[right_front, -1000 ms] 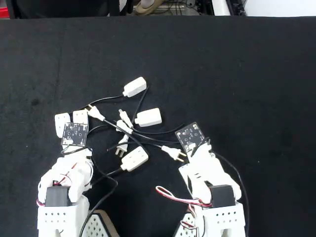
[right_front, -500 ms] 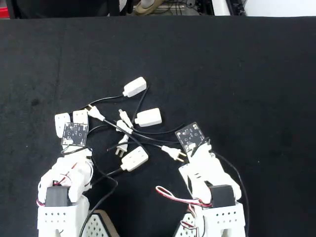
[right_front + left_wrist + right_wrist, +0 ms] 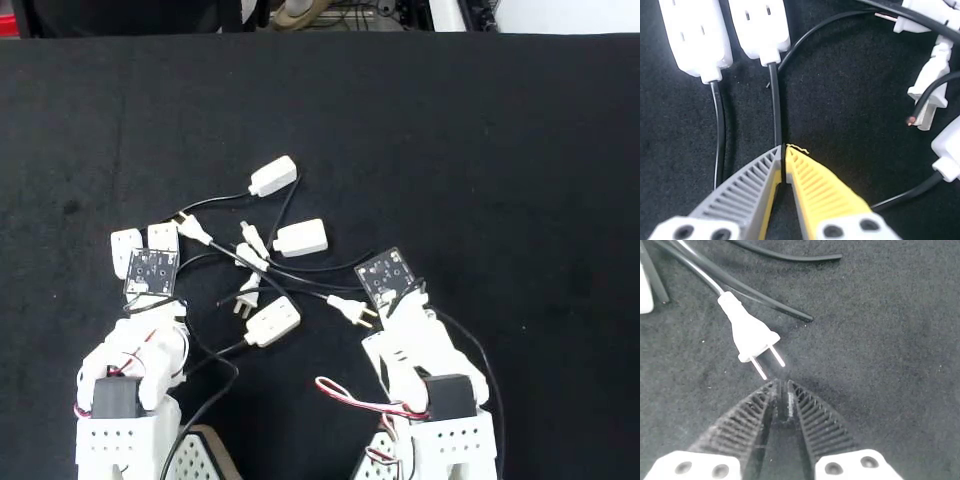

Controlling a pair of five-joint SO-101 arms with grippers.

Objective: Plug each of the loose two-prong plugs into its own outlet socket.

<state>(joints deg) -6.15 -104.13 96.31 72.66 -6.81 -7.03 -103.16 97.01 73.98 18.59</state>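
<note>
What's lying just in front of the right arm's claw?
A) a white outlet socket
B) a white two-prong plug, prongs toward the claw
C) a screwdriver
B: in the right wrist view a white two-prong plug lies on the black table, its prongs pointing at the shut right claw.

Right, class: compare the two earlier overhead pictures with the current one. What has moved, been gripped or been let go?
Nothing has visibly changed. The left gripper and right gripper stay shut. The white two-prong plugs, white outlet sockets and black cables lie where they were on the black table.
</note>
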